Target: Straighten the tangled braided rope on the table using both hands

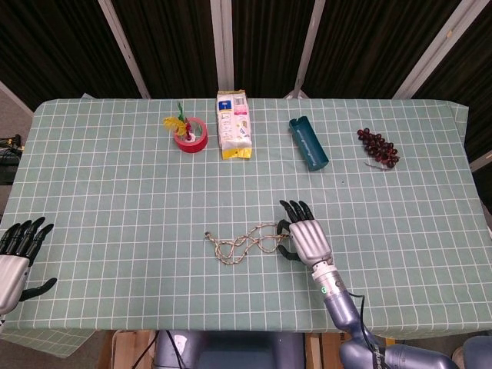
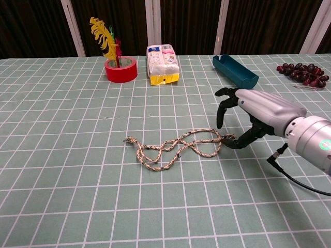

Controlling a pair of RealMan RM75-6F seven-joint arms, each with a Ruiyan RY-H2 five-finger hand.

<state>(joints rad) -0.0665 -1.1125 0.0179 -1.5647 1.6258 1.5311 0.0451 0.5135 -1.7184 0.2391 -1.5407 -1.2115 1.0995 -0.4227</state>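
Right hand (image 2: 253, 111) poised over the frayed right end of the braided rope (image 2: 178, 147), fingers spread, nothing gripped — reach step, apparently. Rope lies looped mid-table. Left hand (image 1: 14, 257) open at the near-left edge. Next: pinch this end, bring left to the other.

table (image 1: 115, 200) bare round rope (image 1: 246, 240) | clutter: far edge only

Scanning for text: the snack pack (image 1: 234, 124) has print on its front, too small and blurry to read. Nothing else I see carries writing.
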